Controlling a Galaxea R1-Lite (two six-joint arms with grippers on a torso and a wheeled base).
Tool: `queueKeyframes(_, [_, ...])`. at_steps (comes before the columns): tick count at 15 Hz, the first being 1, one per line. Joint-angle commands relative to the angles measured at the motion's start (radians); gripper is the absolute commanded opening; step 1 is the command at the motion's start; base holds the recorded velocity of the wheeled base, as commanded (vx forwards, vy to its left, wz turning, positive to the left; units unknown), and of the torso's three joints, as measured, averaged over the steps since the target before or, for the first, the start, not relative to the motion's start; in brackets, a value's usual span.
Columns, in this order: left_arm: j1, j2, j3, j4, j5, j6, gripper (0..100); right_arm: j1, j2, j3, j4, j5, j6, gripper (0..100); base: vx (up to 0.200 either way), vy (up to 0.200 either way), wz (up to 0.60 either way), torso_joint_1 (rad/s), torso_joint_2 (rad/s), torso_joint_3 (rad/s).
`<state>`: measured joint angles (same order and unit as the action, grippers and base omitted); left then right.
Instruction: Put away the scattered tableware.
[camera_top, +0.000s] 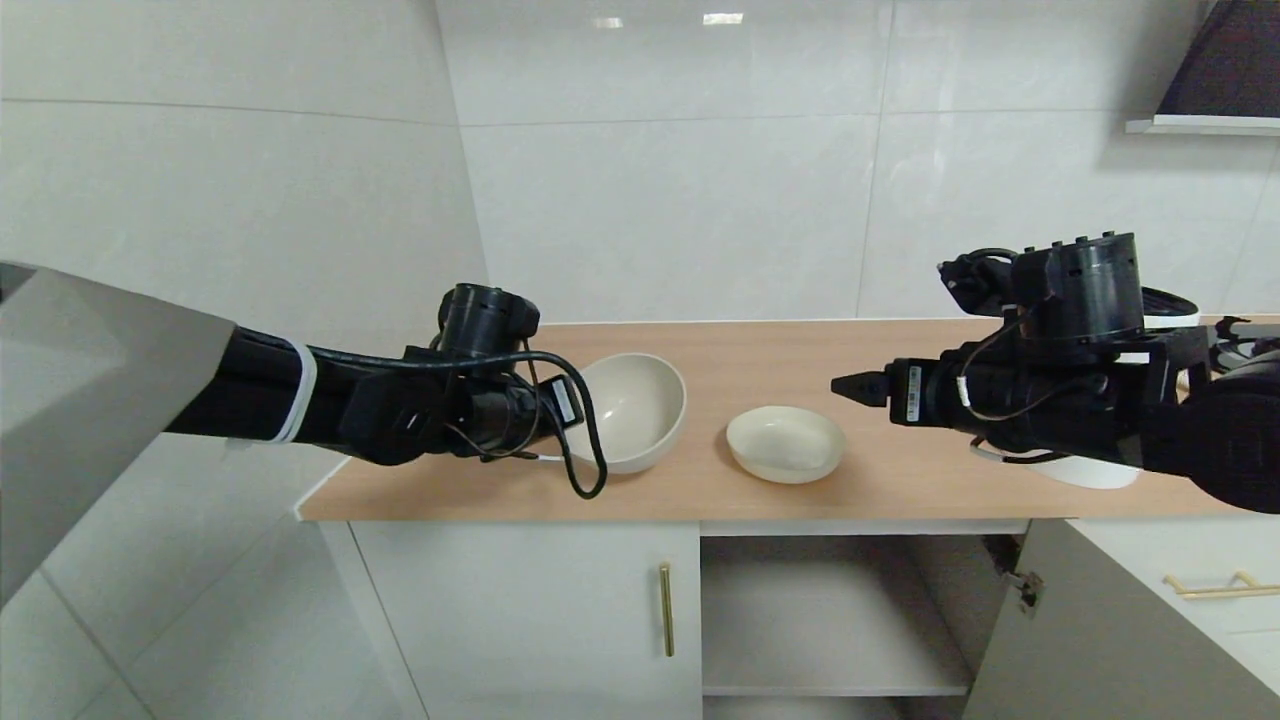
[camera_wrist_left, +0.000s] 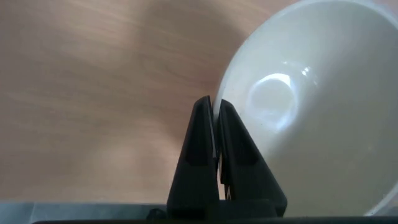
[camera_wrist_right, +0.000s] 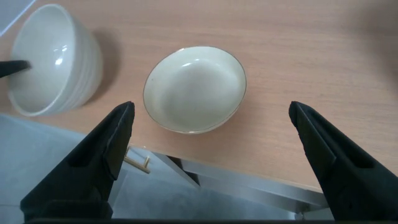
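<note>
Looking from the front, the nearest thing to me is the cabinet under the counter. Its door (camera_top: 1100, 640) hangs open at the right and bares an inner shelf (camera_top: 830, 640). To the left of that opening is a shut door with a brass handle (camera_top: 666, 608).

Above it runs the wooden counter (camera_top: 900, 490). The small bowl (camera_top: 785, 442) sits upright close to the front edge, roughly over the open compartment. The large bowl (camera_top: 635, 405) is to its left, toward the counter's left end and a little farther back, with a gap between the two. It is tipped so that its mouth faces left and toward me.

My left gripper (camera_wrist_left: 215, 109) comes in from the left end, jaws pinched onto the rim of the large bowl. My right gripper (camera_top: 850, 387) hangs over the counter on the right side of the small bowl, touching nothing. In the right wrist view its jaws stand wide apart, with the small bowl between them below.

Under the right arm, toward the right end, a white container (camera_top: 1090, 472) shows in part. I cannot tell what kind it is.

Behind the back edge rises the tiled wall (camera_top: 680, 200), with a range hood (camera_top: 1220, 70) high at the right corner.
</note>
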<state>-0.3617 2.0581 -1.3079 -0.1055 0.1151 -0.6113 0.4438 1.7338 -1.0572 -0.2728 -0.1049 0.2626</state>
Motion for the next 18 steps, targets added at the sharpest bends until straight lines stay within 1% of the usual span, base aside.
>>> queueKeyframes(1, [0.001,-0.062,0.022,0.000,0.000,0.001,0,-0.002,0.003,-0.006,0.004,0.001,0.000,100,0.000,0.000,0.00,0.000,0.00,0.000])
queueKeyframes(3, [0.001,-0.111,0.071,-0.002,-0.003,0.007,0,-0.004,0.067,-0.056,0.066,-0.030,0.000,100,0.000,0.000,0.00,0.000,0.00,0.000])
queueKeyframes(4, [0.001,-0.128,0.087,-0.002,-0.005,0.010,0,-0.002,0.112,-0.087,0.106,-0.081,0.000,100,0.000,0.000,0.00,0.000,0.00,0.000])
queueKeyframes(5, [0.001,-0.150,0.102,-0.002,-0.008,0.024,0,0.003,0.170,-0.121,0.132,-0.159,0.003,100,0.000,0.000,0.00,0.000,0.00,0.000])
queueKeyframes(6, [0.000,-0.167,0.122,-0.006,-0.017,0.045,0,0.004,0.231,-0.148,0.130,-0.223,0.006,100,0.000,0.000,0.00,0.000,0.00,0.000])
queueKeyframes(8, [0.000,-0.184,0.141,-0.010,-0.041,0.062,0,0.004,0.308,-0.196,0.129,-0.265,0.020,100,0.000,0.000,0.00,0.000,0.00,0.000])
queueKeyframes(9, [0.000,-0.188,0.144,-0.010,-0.060,0.062,0,0.004,0.363,-0.227,0.129,-0.268,0.055,100,0.000,0.000,0.00,0.000,0.00,0.000])
queueKeyframes(12, [0.000,-0.187,0.144,-0.010,-0.064,0.062,0,-0.002,0.451,-0.296,0.129,-0.288,0.122,100,0.000,0.000,0.00,0.000,0.00,0.000])
queueKeyframes(18, [0.000,-0.185,0.144,-0.010,-0.064,0.064,0,-0.011,0.464,-0.302,0.110,-0.291,0.129,100,0.000,0.000,0.00,0.000,0.00,0.000])
